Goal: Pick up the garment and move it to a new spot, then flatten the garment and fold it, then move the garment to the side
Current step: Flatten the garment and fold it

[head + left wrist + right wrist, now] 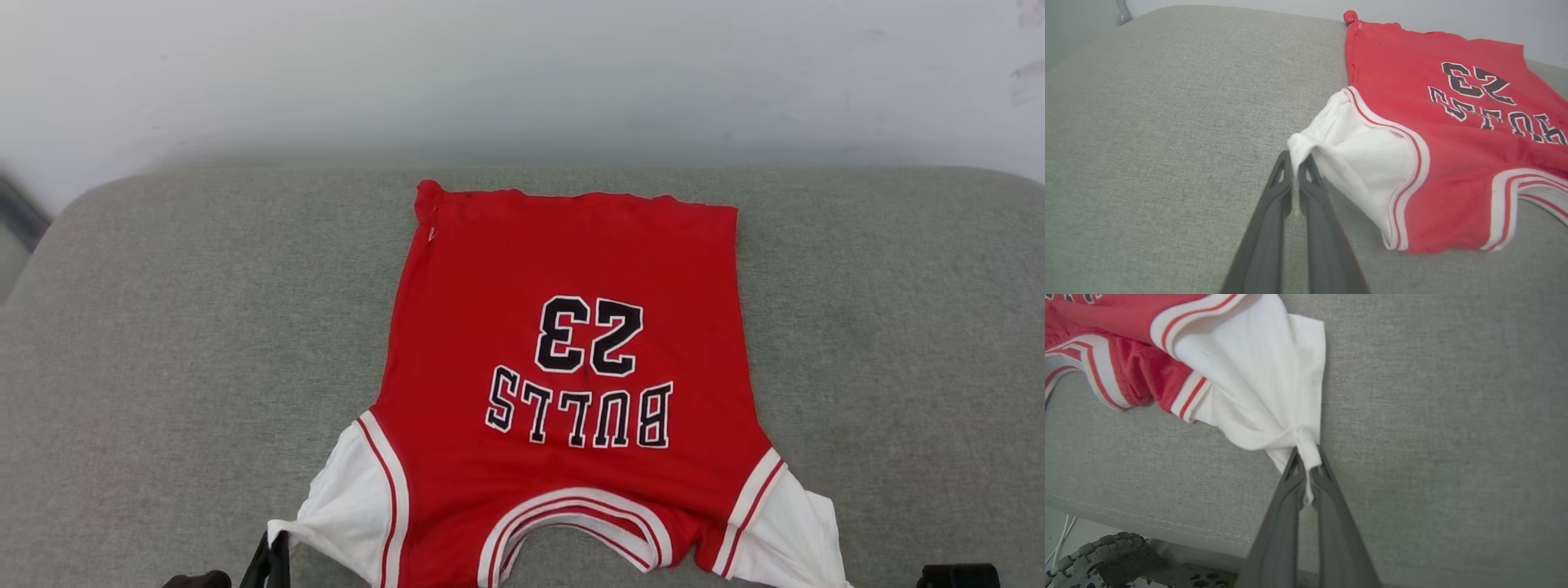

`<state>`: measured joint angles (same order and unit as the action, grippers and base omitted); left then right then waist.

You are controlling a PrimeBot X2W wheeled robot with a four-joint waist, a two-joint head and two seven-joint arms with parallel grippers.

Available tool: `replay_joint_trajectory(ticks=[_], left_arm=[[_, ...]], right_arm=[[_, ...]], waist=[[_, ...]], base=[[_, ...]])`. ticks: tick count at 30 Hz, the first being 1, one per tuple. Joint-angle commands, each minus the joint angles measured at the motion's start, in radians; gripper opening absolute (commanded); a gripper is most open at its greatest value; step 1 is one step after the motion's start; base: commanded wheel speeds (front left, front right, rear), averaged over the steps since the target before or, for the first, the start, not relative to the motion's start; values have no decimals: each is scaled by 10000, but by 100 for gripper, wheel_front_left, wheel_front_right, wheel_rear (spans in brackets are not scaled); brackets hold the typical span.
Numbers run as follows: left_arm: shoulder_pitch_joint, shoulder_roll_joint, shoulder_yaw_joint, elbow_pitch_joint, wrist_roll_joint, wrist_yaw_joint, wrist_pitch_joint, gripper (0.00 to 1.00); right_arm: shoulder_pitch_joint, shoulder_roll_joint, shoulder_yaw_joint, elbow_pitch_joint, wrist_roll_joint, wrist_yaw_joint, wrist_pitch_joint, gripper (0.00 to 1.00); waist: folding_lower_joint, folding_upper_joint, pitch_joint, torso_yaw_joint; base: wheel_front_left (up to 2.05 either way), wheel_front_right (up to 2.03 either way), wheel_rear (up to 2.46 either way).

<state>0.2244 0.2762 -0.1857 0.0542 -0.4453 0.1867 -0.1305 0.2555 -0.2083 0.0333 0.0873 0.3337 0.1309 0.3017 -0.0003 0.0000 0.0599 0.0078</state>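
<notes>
Pinching the white sleeves at the near edge, both claws are closed tight on cloth: the left gripper (1295,163) has the tip of the left sleeve (1367,163) between its 2 fingers (1274,208), the right gripper (1306,459) a bunched corner of the right sleeve (1261,384). Beyond them the garment (563,343) lies spread, lettering up, on the grey cushion (163,367), collar nearest the robot, "BULLS" then "23" reading upside down, hem at the far side near the pale wall (522,73).

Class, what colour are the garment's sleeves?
White, with red-white striped trim; the sleeve of the garment shows best in the left wrist view.
</notes>
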Motion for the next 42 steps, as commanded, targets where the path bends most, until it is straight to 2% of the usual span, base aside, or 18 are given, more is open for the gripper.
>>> replay_joint_trajectory(ticks=[1,2,3,7,11,14,17,21,26,32,37,42], left_arm=[[138,7,-5,-205,48,75,-65,0],[144,8,-44,-267,78,77,-62,0],[99,-12,-112,-351,103,51,-62,0],[-247,-88,-261,-627,206,12,-175,0],[-486,-189,-372,-792,271,-5,-290,0],[-831,-270,-500,-941,347,-75,-436,0],[-1300,-385,-664,-1123,463,-175,-577,0],[-2026,-602,-1021,-1337,647,-381,-742,0],[-2886,-934,-1293,-1361,749,-631,-1021,0],[-3664,-1298,-1597,-1522,878,-989,-1231,0],[-3918,-1514,-1726,-1471,901,-1175,-1296,0],[-4007,-1668,-1723,-1318,914,-1300,-1341,0]], right_arm=[[239,98,-122,-255,-86,-3,167,32],[296,108,-184,-397,-104,-3,259,88],[293,107,-263,-566,-133,-3,290,100],[-343,224,-768,-1265,-208,-3,-35,100],[-1272,353,-1444,-1395,-216,-3,-374,100],[-2640,361,-2009,-899,-58,-1,-503,100],[-4238,47,-2339,88,89,-3,-256,100],[-6475,-608,-2550,1677,346,-3,599,100],[-9073,-1380,-2214,3475,264,-3,2328,100],[-11659,-1921,-1984,4830,-107,-3,4588,100],[-12547,-1876,-2118,5423,-589,-3,5175,100],[-12479,-1466,-2361,6356,-835,-3,5531,100]], waist=[[3,0,-39,122],[3,0,-42,167],[3,0,-37,228],[3,0,118,406],[3,0,323,568],[3,0,652,791],[3,0,1164,1103],[3,0,2072,1701],[3,0,3082,2299],[3,0,4179,3034],[3,0,4713,3289],[3,0,4918,3322]], base=[[0,0,0],[0,0,0],[0,0,0],[0,0,0],[0,0,0],[0,0,0],[0,0,0],[0,0,0],[0,0,0],[0,0,0],[0,0,0],[0,0,0]])
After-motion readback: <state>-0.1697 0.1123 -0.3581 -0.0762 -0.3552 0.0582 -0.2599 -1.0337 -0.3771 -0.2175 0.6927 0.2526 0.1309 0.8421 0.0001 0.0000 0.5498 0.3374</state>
